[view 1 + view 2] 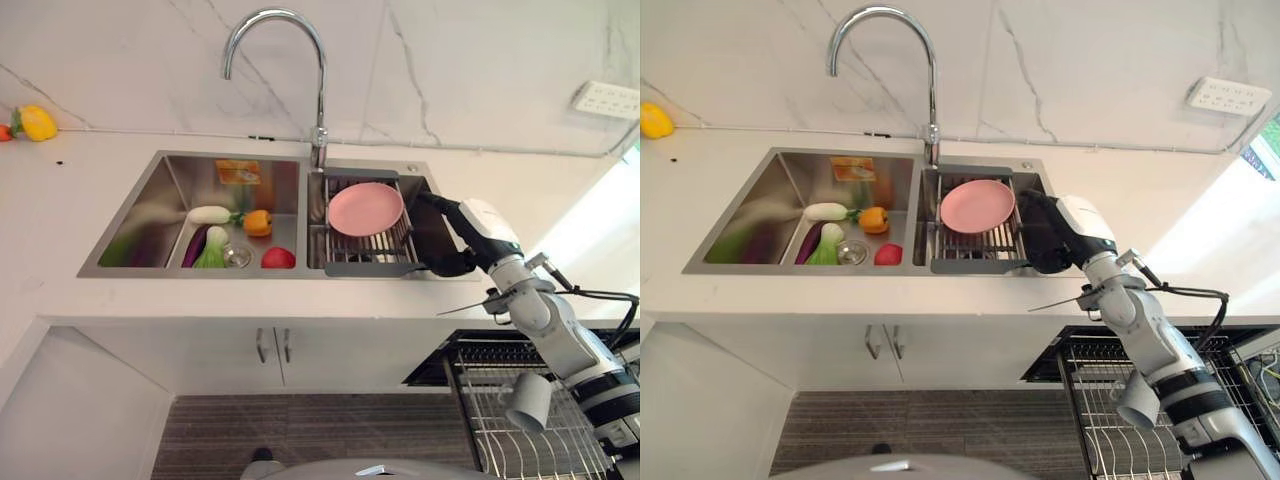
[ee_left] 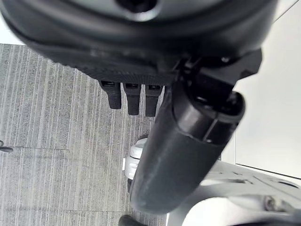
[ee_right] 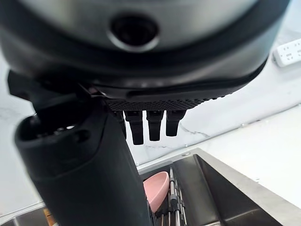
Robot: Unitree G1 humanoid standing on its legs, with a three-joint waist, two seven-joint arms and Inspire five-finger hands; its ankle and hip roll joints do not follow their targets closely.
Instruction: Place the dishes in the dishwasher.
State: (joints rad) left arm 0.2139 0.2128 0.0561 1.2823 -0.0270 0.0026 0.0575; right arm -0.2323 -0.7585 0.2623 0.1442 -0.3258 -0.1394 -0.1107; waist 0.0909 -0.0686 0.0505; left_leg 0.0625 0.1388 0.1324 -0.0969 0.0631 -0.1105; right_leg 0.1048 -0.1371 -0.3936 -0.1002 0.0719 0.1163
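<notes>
A pink plate (image 1: 366,208) lies on the dark wire rack (image 1: 372,265) set across the right basin of the steel sink (image 1: 130,215). My right hand (image 1: 452,240) hovers over that basin's right side, just beside the rack, open, with its fingers (image 3: 149,125) straight and pointing at the plate (image 3: 156,186) without touching it. The dishwasher's wire basket (image 1: 520,425) is pulled out at the lower right, below the counter. My left hand (image 2: 131,96) hangs open over the grey floor, holding nothing.
The left basin holds a white radish (image 1: 208,214), an orange pepper (image 1: 257,222), a tomato (image 1: 278,258) and an eggplant (image 1: 195,246). A tall faucet (image 1: 318,100) rises behind the sink's divider. A yellow pepper (image 1: 36,123) sits on the counter at the far left. A wall socket (image 1: 607,99) is at the right.
</notes>
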